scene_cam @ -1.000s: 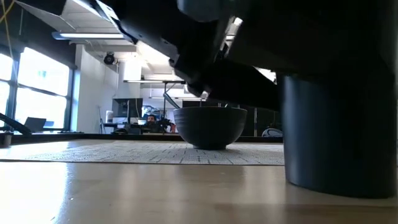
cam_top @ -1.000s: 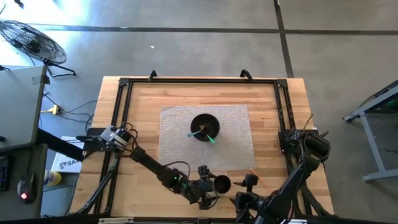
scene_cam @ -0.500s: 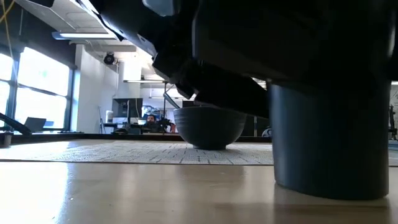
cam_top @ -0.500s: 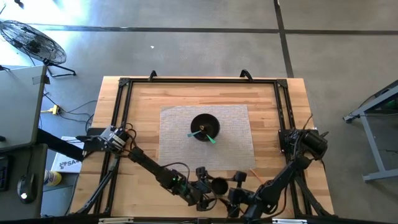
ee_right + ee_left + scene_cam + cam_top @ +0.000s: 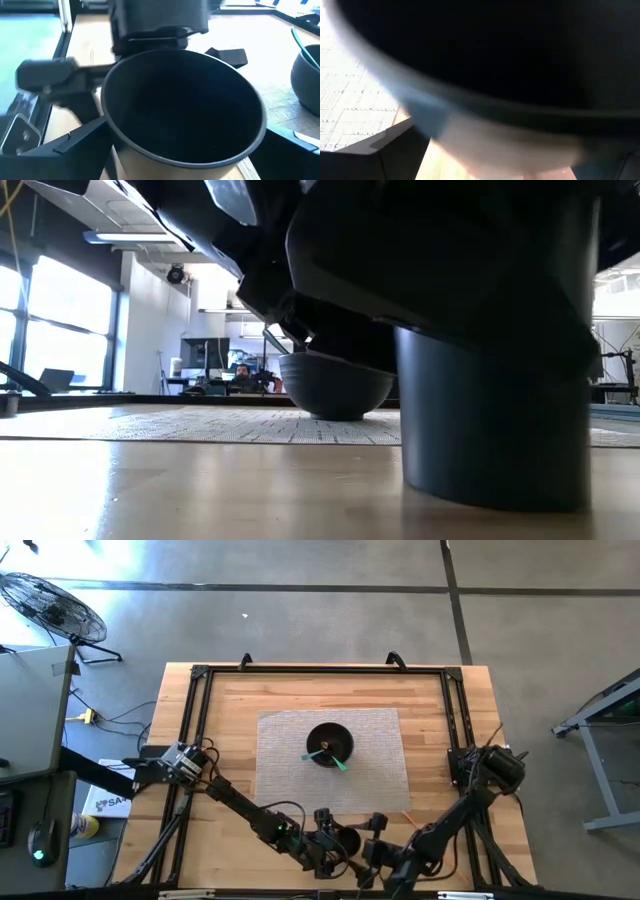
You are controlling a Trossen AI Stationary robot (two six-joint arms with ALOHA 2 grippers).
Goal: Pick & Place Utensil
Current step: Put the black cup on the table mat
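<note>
A: Where is the cup sitting?

B: The dark cup (image 5: 347, 839) is standing upright on the bare wood of the table (image 5: 230, 710), at the near edge, just off the woven mat (image 5: 290, 765). In the low view it is filling the right side of the picture, base flat on the wood.

A: And the grippers?

B: Both are crowding it. The left gripper (image 5: 328, 845) is reaching in from the left, and its fingers are sitting on either side of the cup, spread wide open. The right gripper (image 5: 378, 848) is hanging just beside the cup on the other side, its fingers spread apart with the cup's open mouth between them in the right wrist view.

A: The utensil?

B: The green utensil (image 5: 330, 756) is lying tilted in the dark bowl (image 5: 329, 744), which is sitting in the middle of the mat, well apart from the cup. One end is sticking out over the bowl's rim. A thin orange stick (image 5: 409, 817) is lying on the wood near the mat's right corner.
</note>
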